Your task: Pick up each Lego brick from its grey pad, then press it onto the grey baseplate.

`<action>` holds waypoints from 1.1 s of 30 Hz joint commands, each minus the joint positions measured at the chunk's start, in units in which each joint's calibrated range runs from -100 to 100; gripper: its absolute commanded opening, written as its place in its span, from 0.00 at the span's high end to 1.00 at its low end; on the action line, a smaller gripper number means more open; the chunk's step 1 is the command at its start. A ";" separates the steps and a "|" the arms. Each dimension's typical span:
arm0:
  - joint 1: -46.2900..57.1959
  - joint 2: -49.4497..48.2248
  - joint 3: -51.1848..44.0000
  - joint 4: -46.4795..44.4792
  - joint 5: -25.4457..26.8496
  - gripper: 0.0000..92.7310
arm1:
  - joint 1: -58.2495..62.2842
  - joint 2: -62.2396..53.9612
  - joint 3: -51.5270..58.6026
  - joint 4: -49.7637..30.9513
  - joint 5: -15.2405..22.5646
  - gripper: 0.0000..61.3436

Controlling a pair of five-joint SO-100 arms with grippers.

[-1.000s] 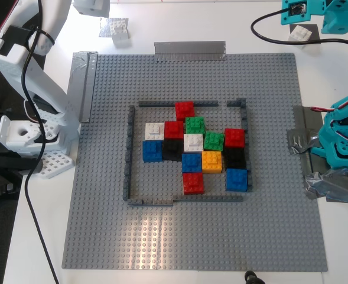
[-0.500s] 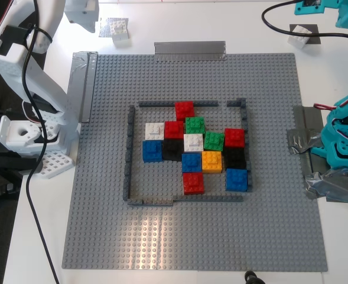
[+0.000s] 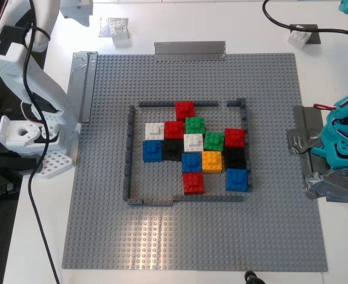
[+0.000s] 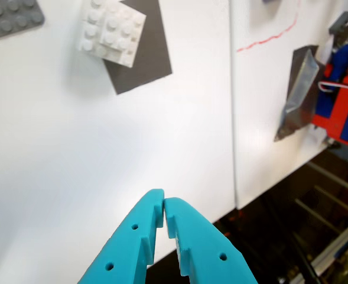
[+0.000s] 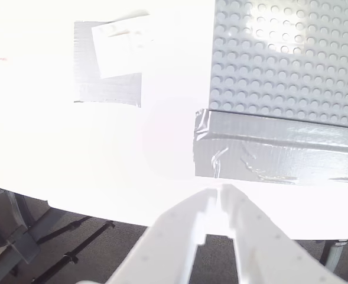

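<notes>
One white Lego brick [image 3: 119, 28] rests on a grey pad [image 3: 108, 26] at the exterior view's top left. Another Lego brick [image 3: 298, 36] lies on a darker pad [image 3: 312, 31] at its top right. My first gripper [image 4: 163, 204], teal, is shut and empty, back from that brick [image 4: 111, 29] and its dark pad [image 4: 144, 56]. My second gripper [image 5: 218, 192], white, is shut and empty, apart from its brick [image 5: 123, 47] on the pad [image 5: 103, 89]. The grey baseplate [image 3: 103, 225] fills the middle, and two white bricks [image 3: 154, 130] [image 3: 192, 142] sit inside its wall frame [image 3: 128, 154].
Red, green, blue, black and orange bricks [image 3: 212, 161] cluster inside the frame. Silver tape strips [image 3: 189, 50] [image 3: 82, 83] hold the plate's edges. The white arm's base [image 3: 26, 136] stands at the exterior view's left, the teal base [image 3: 345, 148] at its right. The table edge [image 4: 233, 195] lies near both grippers.
The teal gripper has moved right and almost out of the exterior view, leaving the brick on the dark pad. The white gripper has shifted left, away from its brick.
</notes>
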 commanded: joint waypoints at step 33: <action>-6.13 34.74 -52.53 31.91 35.06 1.00 | 6.31 32.14 -37.14 -3.08 5.17 1.00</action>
